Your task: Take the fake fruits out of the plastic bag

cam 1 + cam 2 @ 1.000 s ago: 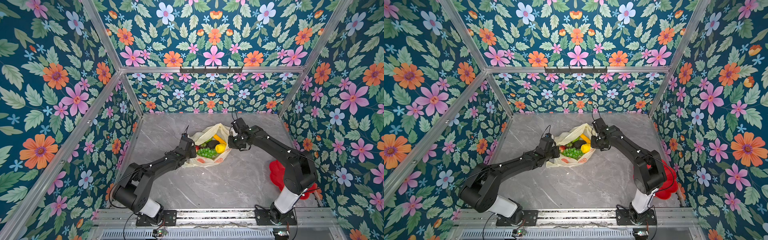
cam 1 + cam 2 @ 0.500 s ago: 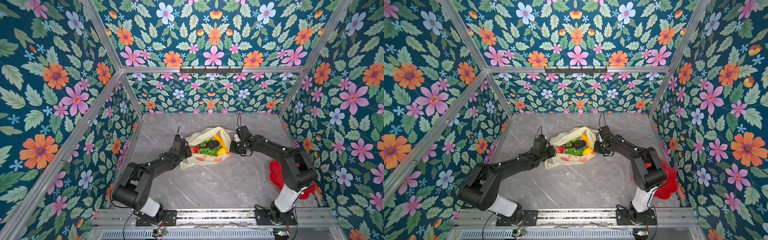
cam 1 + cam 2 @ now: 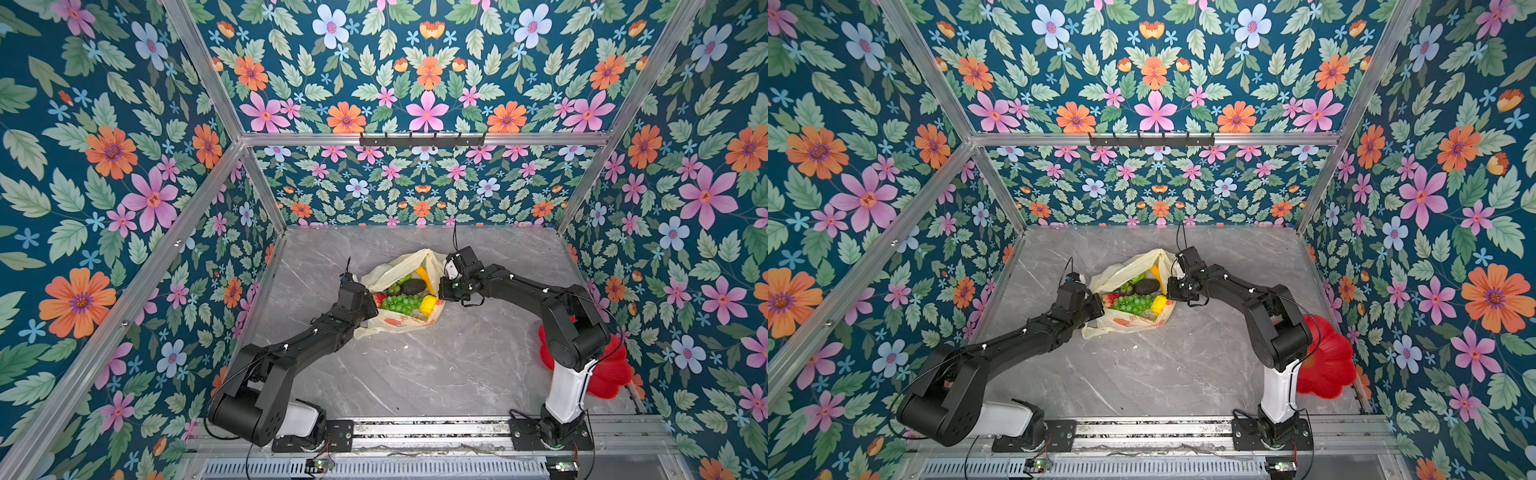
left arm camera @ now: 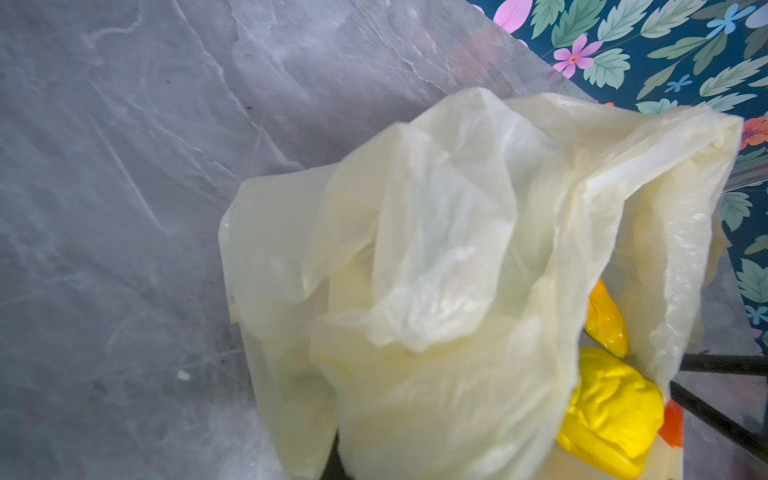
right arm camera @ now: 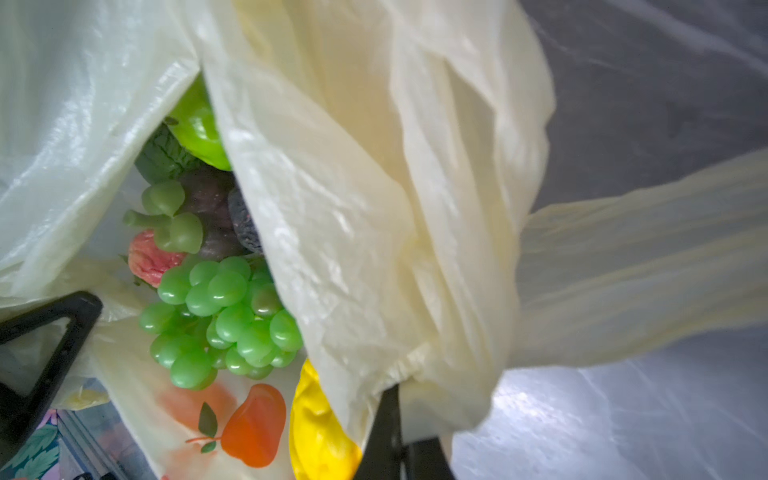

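Shows early stage: left claw (image 3: 372,302) and right claw (image 3: 443,291) pinched shut on plastic bag (image 3: 384,271) rims, fake fruits (image 3: 401,302) all inside, none on bench (image 3: 415,365).

The plastic bag (image 4: 436,270) drapes over my left gripper (image 4: 334,457), so I can't see its tips. My right arm (image 3: 573,345) covers part of the red flower-shaped plate (image 3: 611,374). The lemon (image 5: 320,436) runs off the right wrist view.

A red flower-shaped plate (image 3: 1325,365) lies on the grey marble tabletop (image 3: 1163,374), near a floral wall (image 3: 1416,291).
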